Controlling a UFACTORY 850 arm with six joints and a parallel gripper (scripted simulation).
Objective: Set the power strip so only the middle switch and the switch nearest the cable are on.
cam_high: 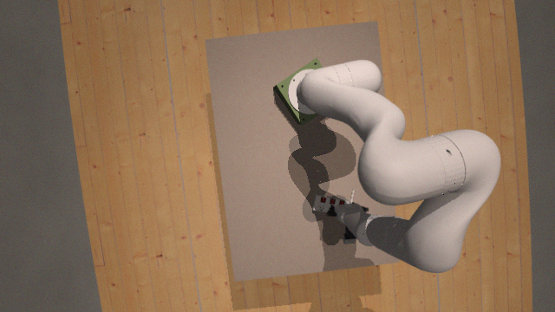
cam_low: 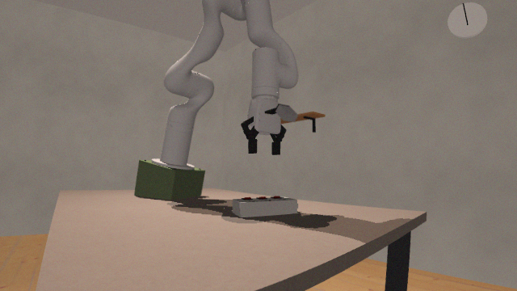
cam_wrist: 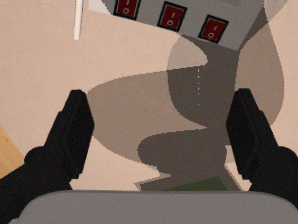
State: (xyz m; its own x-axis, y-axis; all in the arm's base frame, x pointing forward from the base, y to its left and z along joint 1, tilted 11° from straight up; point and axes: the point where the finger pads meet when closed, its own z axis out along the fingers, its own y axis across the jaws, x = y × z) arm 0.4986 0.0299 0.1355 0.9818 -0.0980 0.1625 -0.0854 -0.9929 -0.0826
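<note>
The grey power strip [cam_high: 326, 204] [cam_low: 264, 207] lies flat on the table, right way up, with three red rocker switches in a row. I cannot tell which are on. My gripper [cam_low: 264, 149] [cam_wrist: 159, 106] [cam_high: 341, 224] is open and empty. It points straight down, well above the table, slightly to the switch side of the strip.
The arm's green base block [cam_high: 286, 93] [cam_low: 167, 183] stands on the beige table [cam_high: 260, 173] [cam_low: 121, 242] behind the strip. The table's right edge [cam_low: 363, 246] is close to the strip. A wall shelf [cam_low: 308, 116] and a clock [cam_low: 467, 19] are far behind.
</note>
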